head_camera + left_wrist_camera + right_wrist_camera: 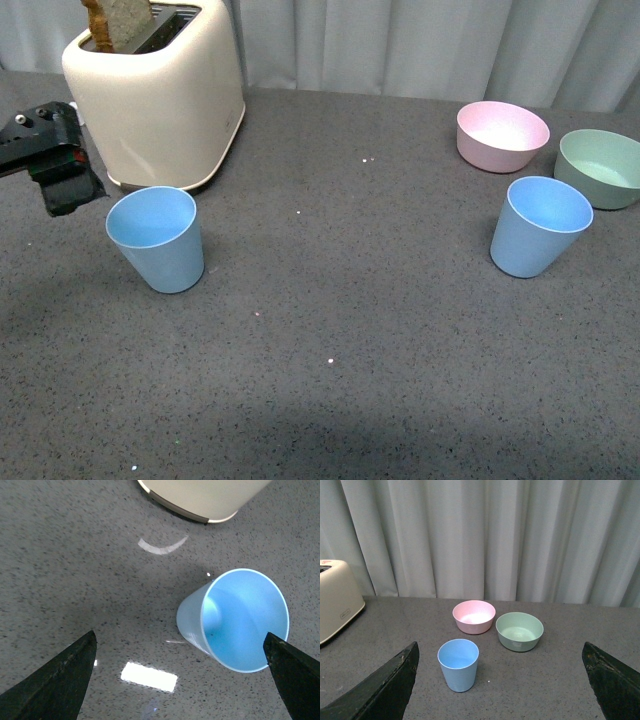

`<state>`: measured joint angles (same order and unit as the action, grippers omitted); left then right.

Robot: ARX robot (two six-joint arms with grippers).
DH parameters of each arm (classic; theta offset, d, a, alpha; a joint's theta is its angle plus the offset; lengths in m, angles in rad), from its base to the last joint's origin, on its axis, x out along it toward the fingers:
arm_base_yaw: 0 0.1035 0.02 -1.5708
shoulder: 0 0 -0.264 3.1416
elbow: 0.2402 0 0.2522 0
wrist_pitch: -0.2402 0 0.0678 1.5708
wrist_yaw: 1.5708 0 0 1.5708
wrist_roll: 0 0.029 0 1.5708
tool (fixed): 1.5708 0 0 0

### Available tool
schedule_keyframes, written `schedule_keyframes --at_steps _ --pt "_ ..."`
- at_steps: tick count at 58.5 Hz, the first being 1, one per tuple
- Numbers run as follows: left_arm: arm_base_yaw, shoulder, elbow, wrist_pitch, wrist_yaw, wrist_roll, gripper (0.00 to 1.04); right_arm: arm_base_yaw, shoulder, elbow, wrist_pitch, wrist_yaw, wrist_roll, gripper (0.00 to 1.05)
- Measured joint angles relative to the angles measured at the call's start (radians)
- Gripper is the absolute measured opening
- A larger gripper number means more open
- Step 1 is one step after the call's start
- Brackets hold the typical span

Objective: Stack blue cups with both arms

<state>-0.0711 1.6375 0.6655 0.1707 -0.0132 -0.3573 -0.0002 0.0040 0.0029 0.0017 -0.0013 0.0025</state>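
Your left tool (179, 634) hangs with its fingers spread wide and nothing between them. It is over the near cup (155, 240), which stands upright on the tabletop (350, 330) just in front of the toaster (155, 95). In the left wrist view the cup sits off-centre, close to one finger (292, 670). If you descend like this, that finger will likely meet the rim first and tip or skid the light cup. Swing wide and you may clip the toaster instead.

Your right tool (499, 643) is also spread and empty. The second cup (540, 226) stands well apart from the toaster, across the tabletop, with the pink bowl (502, 135) and the green bowl (600, 168) close behind it. Overshoot there and a finger could nudge a bowl. Squeeze either tapered cup too low and it may slip upward out of the grip.
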Motion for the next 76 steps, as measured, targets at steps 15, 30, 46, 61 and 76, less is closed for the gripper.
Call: schedule_keyframes --at_steps 15,30,46,61,76 --pt "-0.023 0.126 0.096 -0.074 0.024 -0.040 0.98 0.000 0.000 0.000 0.000 0.000 0.000 0.95" --pt "-0.016 0.254 0.198 -0.144 0.016 -0.071 0.98 0.000 0.000 0.000 0.000 0.000 0.000 0.95" --pt "-0.019 0.308 0.242 -0.174 0.013 -0.111 0.65 0.000 0.000 0.000 0.000 0.000 0.000 0.95" --pt "-0.039 0.311 0.253 -0.206 0.013 -0.124 0.22 0.000 0.000 0.000 0.000 0.000 0.000 0.95" --pt "-0.105 0.310 0.304 -0.291 -0.014 -0.122 0.04 0.000 0.000 0.000 0.000 0.000 0.000 0.95"
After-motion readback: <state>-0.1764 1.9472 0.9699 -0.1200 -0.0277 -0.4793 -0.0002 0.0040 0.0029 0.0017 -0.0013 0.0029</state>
